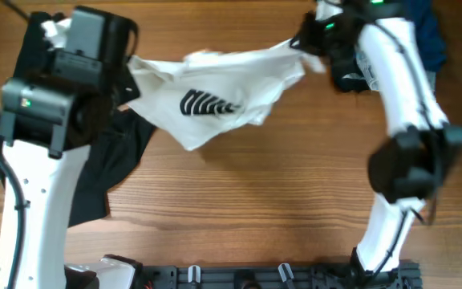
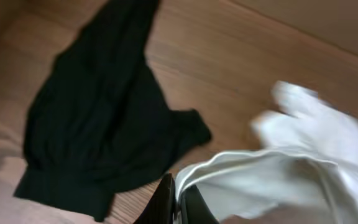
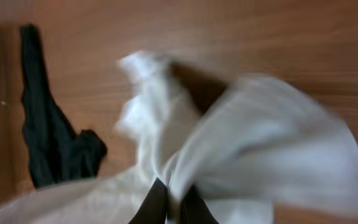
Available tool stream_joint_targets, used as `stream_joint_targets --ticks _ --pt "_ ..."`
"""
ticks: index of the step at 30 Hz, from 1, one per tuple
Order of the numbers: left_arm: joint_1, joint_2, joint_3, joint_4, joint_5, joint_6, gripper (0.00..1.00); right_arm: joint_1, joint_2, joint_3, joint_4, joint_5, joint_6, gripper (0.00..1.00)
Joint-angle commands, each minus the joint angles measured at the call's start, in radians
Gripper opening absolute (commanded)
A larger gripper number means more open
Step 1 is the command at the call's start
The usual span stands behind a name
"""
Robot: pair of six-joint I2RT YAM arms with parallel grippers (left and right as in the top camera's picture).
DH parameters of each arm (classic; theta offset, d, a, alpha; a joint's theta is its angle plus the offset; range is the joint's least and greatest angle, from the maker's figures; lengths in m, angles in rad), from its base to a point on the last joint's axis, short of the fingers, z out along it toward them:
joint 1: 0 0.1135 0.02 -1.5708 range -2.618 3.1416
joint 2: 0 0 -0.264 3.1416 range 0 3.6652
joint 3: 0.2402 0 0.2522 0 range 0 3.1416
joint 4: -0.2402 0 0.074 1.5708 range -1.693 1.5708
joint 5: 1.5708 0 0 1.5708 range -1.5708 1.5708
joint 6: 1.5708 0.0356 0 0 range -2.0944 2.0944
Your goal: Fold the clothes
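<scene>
Wide wooden surface (image 1: 295, 201) here, and both arms are reaching in over it from the near edge. The biggest piece of the clothes, the black garment (image 1: 111, 168), lies spread flat on the left side, partly hidden under the left arm. The left wrist view shows it crumpled and dark against the wood.

Next up, the white T-shirt (image 1: 215, 88). It is strung out across the far half of the surface, pulled between the two arms, and its middle sags down with the black striped print (image 1: 208, 103) facing up. Its left end overlaps the black garment from above. Whether the sagging part touches the wood, I cannot tell.

Over in the far right corner, behind the right arm, sits a dark blue cloth (image 1: 431, 36).

Now the small stuff. The left gripper (image 2: 174, 190) is clamped tight on a white fold at the shirt's left end. The right gripper (image 3: 173, 194) is pinched closed on bunched white fabric at the right end, and that wrist view is blurred.
</scene>
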Motion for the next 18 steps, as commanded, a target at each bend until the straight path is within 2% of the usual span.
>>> stream_joint_targets --ticks 1,7,12,13,16,18 --pt "0.129 -0.011 -0.001 -0.006 -0.138 -0.010 0.04 -0.009 -0.034 0.003 -0.082 0.172 -0.082 0.04" --pt "0.186 0.003 -0.001 -0.019 -0.115 0.017 0.04 0.001 -0.001 -0.019 -0.166 0.194 -0.132 0.04" --pt "0.185 0.053 -0.001 -0.045 -0.081 0.039 0.04 0.001 -0.001 -0.151 -0.163 0.220 -0.137 0.05" --pt "0.185 0.064 -0.001 -0.050 -0.078 0.039 0.04 0.001 -0.001 -0.179 -0.158 0.220 -0.147 0.08" --pt "0.185 0.097 -0.001 -0.057 -0.077 0.039 0.04 -0.001 -0.001 -0.259 -0.126 0.235 -0.158 0.40" --pt "0.185 0.109 -0.001 -0.060 -0.070 0.040 0.04 -0.001 -0.001 -0.278 -0.101 0.235 -0.156 0.57"
